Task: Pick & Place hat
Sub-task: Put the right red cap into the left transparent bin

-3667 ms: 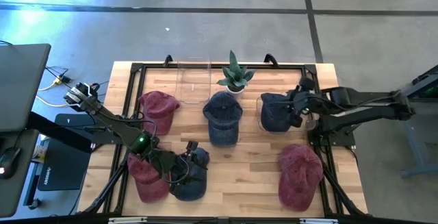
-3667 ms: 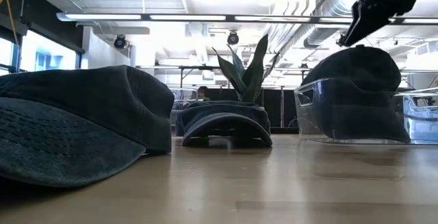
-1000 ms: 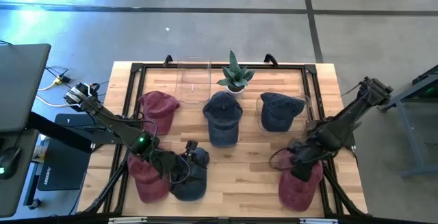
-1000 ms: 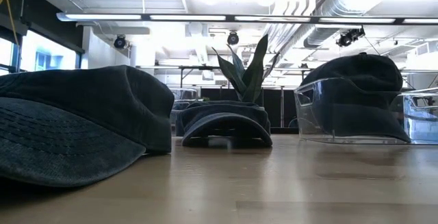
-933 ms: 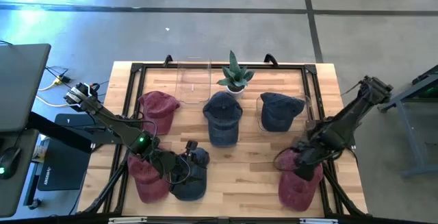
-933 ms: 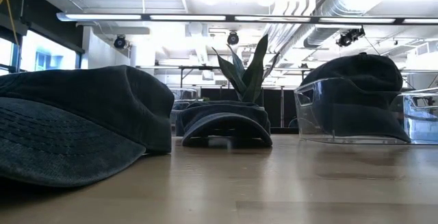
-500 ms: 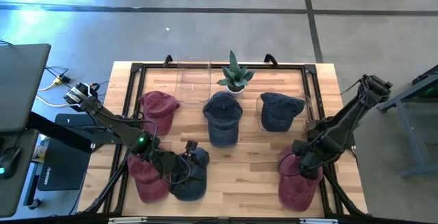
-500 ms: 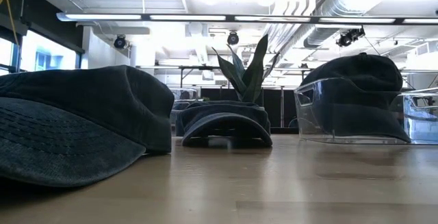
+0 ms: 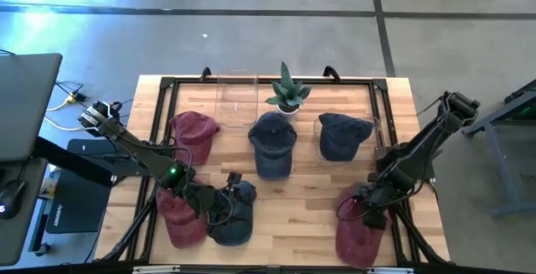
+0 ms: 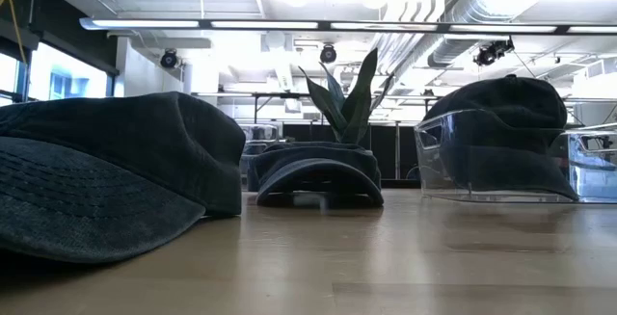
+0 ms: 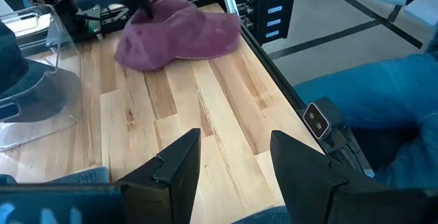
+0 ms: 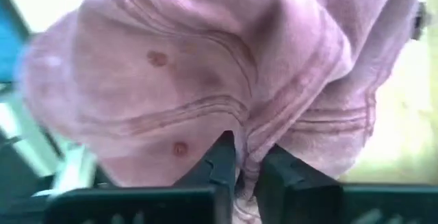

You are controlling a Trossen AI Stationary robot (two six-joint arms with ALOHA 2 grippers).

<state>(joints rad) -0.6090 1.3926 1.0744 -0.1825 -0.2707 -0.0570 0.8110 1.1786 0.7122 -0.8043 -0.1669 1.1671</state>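
A red hat [image 9: 358, 234] lies near the table's near right corner, and my right gripper [image 9: 369, 210] is shut on its cloth. In the right wrist view the red hat [image 12: 205, 66] fills the picture. My left gripper [image 9: 231, 207] stands open over a blue hat [image 9: 234, 220] at the near left, beside another red hat [image 9: 179, 217], with nothing between its fingers [image 11: 179, 170]. Another blue hat [image 9: 340, 137] rests in a clear container [image 9: 375, 131] at the far right. My right gripper pinches a raised fold of the red hat's crown [image 12: 243, 148] between its two fingers. The fingers come slanting down from the table's far right. The hat rests on the table beneath them, and its cloth is bunched up at the fingers.
A blue hat [image 9: 272, 144] lies in the middle, and a red hat [image 9: 194, 131] at the far left. A potted plant [image 9: 287, 94] and an empty clear container [image 9: 237, 98] stand at the far edge. Bare wood lies between the near hats. A person's leg [image 11: 383, 107] shows beyond the table's near edge.
My right gripper has gone toward the table's near edge and down onto the red hat, and has taken hold of its crown. The hat has shifted a little toward the near edge and bunched up.
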